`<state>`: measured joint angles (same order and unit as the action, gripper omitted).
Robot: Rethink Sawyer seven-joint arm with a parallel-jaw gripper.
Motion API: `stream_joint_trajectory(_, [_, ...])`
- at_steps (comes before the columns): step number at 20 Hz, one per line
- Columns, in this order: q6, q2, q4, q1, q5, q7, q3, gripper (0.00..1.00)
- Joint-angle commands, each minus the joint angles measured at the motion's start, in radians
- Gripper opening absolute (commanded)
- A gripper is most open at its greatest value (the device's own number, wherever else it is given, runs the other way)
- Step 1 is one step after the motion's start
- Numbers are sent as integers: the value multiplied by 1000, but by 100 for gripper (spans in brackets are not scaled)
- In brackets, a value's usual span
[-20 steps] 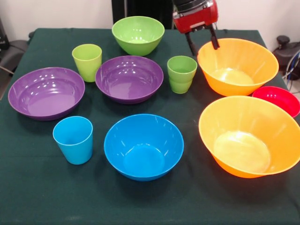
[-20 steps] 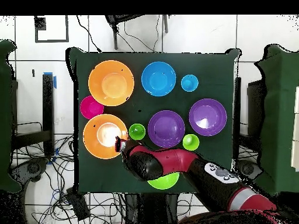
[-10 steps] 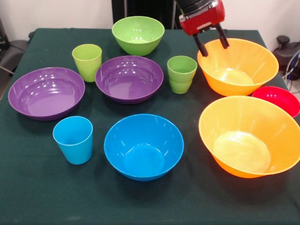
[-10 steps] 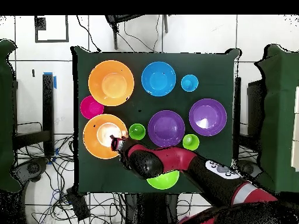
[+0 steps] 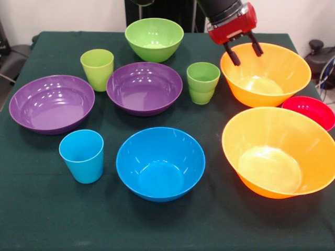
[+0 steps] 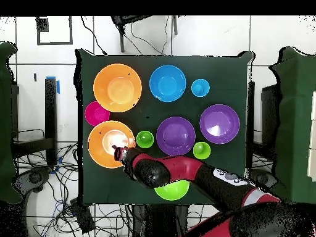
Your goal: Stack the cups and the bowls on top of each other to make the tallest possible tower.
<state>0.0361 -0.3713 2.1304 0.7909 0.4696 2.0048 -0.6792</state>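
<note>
Green-clothed table (image 5: 47, 219) is bearing every vessel singly, while the gripper (image 5: 243, 53), fingers apart, is over the inside of the far orange bowl (image 5: 267, 73), apparently for grasping.

Dark green tablecloth (image 5: 47, 219); cables (image 6: 43, 185) sprawl across tiled floor (image 6: 210, 34).

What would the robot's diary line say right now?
tool: open, over far orange bowl | holding: nothing | tower: not started | cups, bowls: all apart on table
</note>
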Motion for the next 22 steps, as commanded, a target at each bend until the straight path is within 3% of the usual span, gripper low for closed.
stream_joint_trajectory(1, [-94,-41,-52,-11,23,11,-36,100])
stream_joint_trajectory(6, [-133,-147,1,-17,-2,21,-40,100])
stream_joint_trajectory(11, [-233,-251,52,39,-52,6,-88,100])
stream_joint_trajectory(17, [-264,-273,56,47,-53,6,-98,100])
stream_joint_trajectory(22, [-244,-226,31,38,-22,17,-76,100])
